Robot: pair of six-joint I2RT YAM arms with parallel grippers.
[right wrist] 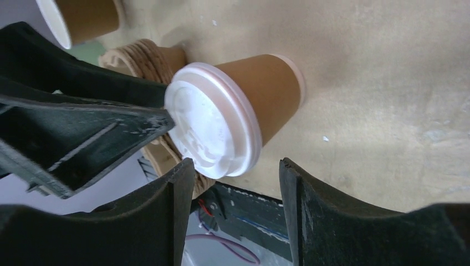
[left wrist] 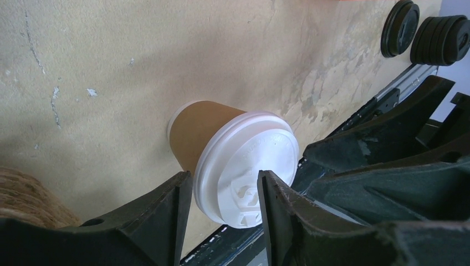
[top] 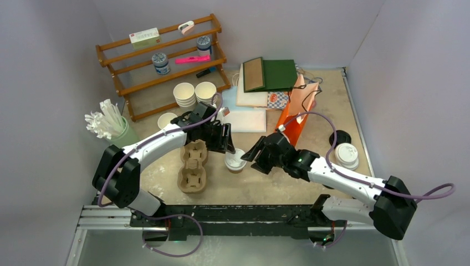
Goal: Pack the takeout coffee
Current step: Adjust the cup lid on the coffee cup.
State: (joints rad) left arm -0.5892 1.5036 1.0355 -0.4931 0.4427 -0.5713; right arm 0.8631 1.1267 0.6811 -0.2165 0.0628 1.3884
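Collision worries us: left gripper (left wrist: pixel 224 180) and right gripper (right wrist: pixel 235 163), jaws part-spread and empty, crowd one lidded kraft cup (top: pixel 235 161) from both sides and could tip it.

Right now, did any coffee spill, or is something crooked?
Nothing stands out. The kraft cup stands upright on the table, its white lid sits flat on the rim, and no spill shows around it.

One lidded kraft cup (top: pixel 235 160) was there, one open kraft cup (right wrist: pixel 91 19), two stacks of white cups (top: pixel 184 94) (top: pixel 205 90), two jars (top: pixel 161 62) (top: pixel 204 44), one wooden rack (top: pixel 101 52), one orange bag (top: pixel 294 122).
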